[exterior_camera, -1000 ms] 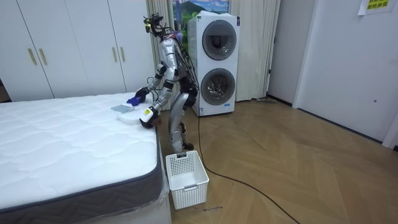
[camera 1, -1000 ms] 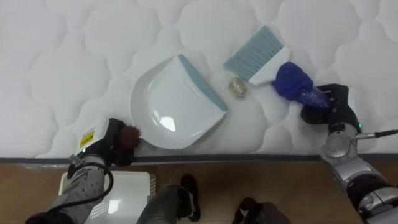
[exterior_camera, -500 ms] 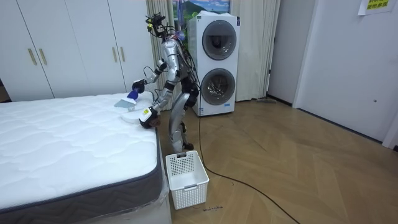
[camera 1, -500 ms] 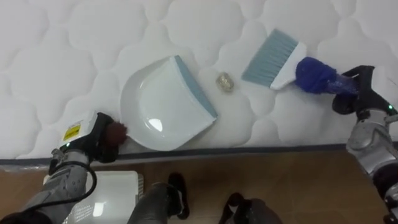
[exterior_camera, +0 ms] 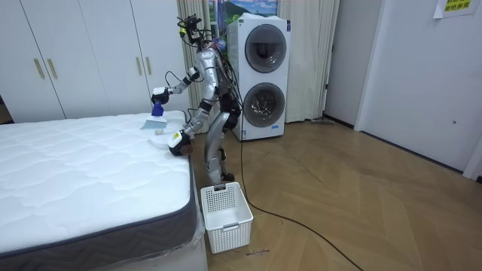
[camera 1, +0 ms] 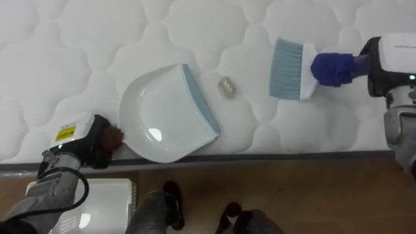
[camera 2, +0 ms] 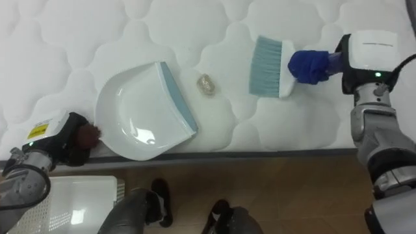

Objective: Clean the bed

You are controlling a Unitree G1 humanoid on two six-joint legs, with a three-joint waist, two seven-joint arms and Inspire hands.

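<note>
right hand [camera 1: 383, 62] fingers grip the brush [camera 1: 287, 60], now swung to the upper right, away from the crumpled scrap [camera 1: 226, 86] lying mid-frame on the bed [camera 1: 97, 39] just off the dustpan [camera 1: 166, 120] lip. left hand [camera 1: 88, 140] clasps the pan handle, lower left. likely winding up a sweep.

- No writing anywhere is clear enough to read.
- A yellow label [camera 1: 65, 134] sits on the back of the left hand [camera 1: 91, 141]; its print is too small.
- A yellow sign [exterior_camera: 454, 6] hangs on the wall [exterior_camera: 422, 68], at the room view's upper right; its dark characters are illegible.
</note>
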